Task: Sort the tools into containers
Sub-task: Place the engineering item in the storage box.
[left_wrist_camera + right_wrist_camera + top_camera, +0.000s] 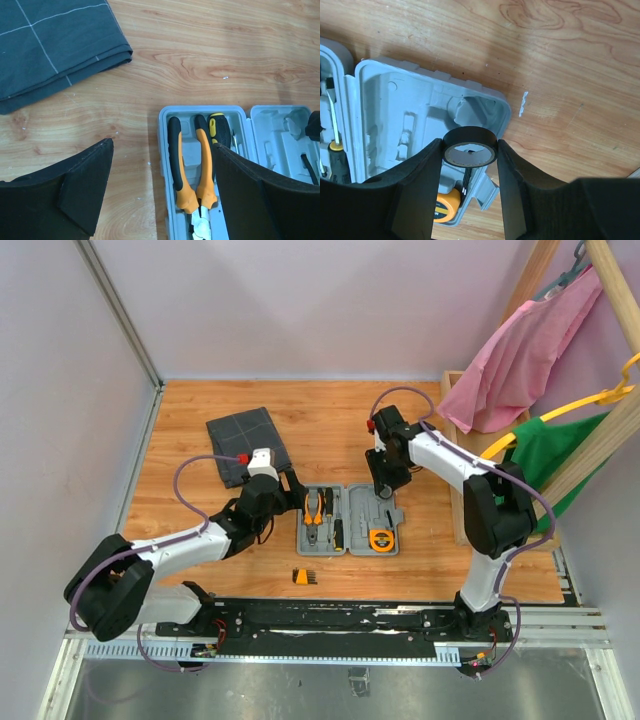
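Two arms work at the open case, one loaded and one empty. The right gripper pinches the black tape ring by its outer wall with the ring's hole facing up, so it can drop flat. It hangs over the far end of the case's right half, roughly above the round moulded recess, which I judge is the target pocket. The round orange piece already sits in that half's near pocket. In the left half the pliers lie handles-far in their mould, with a screwdriver just beside them. The left gripper has its jaws spread wide with nothing between them, and it hovers at the case's left edge, one finger overlapping the left half. The bit holder lies on the table near the case's near-left corner, not touching it and not yet sorted; that's likely the left arm's job. The pouch lies flat, just beyond the case's far-left corner. On clearances, the recess sits tight against the case's far wall, so a ring released off-centre could hang on the rim or roll out onto the bare wood beyond. The wooden rack stands to the right of the case, near the right arm's elbow, so a swing that way is limited. Open table to the left and far side of the case gives retreat room.
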Controlling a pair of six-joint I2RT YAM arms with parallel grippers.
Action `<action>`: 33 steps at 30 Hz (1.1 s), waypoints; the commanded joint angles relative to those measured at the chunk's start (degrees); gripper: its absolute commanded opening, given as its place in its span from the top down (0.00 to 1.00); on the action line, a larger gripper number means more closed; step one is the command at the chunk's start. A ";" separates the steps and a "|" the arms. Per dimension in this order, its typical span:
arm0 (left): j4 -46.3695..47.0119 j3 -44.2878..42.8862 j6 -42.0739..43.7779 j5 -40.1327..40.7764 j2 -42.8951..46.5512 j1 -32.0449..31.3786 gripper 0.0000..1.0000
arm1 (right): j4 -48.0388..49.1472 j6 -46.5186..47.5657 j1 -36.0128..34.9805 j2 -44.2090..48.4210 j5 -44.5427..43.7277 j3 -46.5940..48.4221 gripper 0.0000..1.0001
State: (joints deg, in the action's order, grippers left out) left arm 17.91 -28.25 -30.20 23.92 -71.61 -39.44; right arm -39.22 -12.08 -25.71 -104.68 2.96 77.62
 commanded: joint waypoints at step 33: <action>0.94 -1.72 0.93 0.21 -2.21 0.42 0.17 | -4.39 1.35 0.67 -5.76 1.88 4.73 0.39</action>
State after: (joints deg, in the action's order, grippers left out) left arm 17.85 -28.32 -29.91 23.73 -73.34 -39.44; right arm -41.30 -11.00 -25.71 -110.91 3.42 82.02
